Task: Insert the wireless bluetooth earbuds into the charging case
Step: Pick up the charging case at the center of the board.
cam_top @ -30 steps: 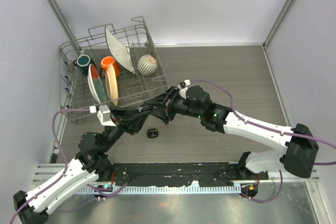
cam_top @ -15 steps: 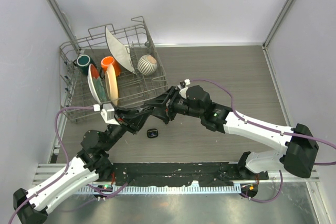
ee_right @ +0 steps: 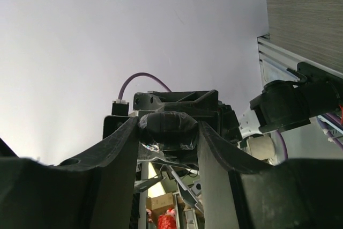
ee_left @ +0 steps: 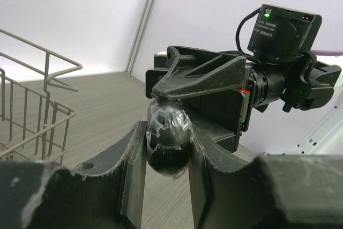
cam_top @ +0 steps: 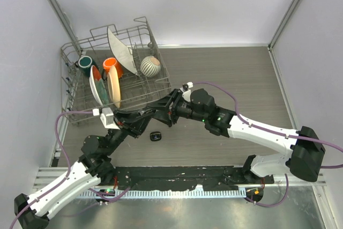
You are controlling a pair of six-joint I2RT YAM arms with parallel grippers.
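Observation:
A glossy black pebble-shaped charging case is held in the air between both grippers, closed as far as I can see. My left gripper is shut on its sides. My right gripper is shut on the same case from the opposite direction. In the top view the two grippers meet tip to tip, left and right, above the table. A small black item lies on the table just below them; it is too small to tell whether it is an earbud. No earbud shows clearly.
A wire dish rack with plates, cups and a striped bowl stands at the back left, close behind the grippers. Its wire edge shows in the left wrist view. A metal rail runs along the table's near edge.
Both grippers have stayed in place, still shut on the case. The small black item on the table has not moved.

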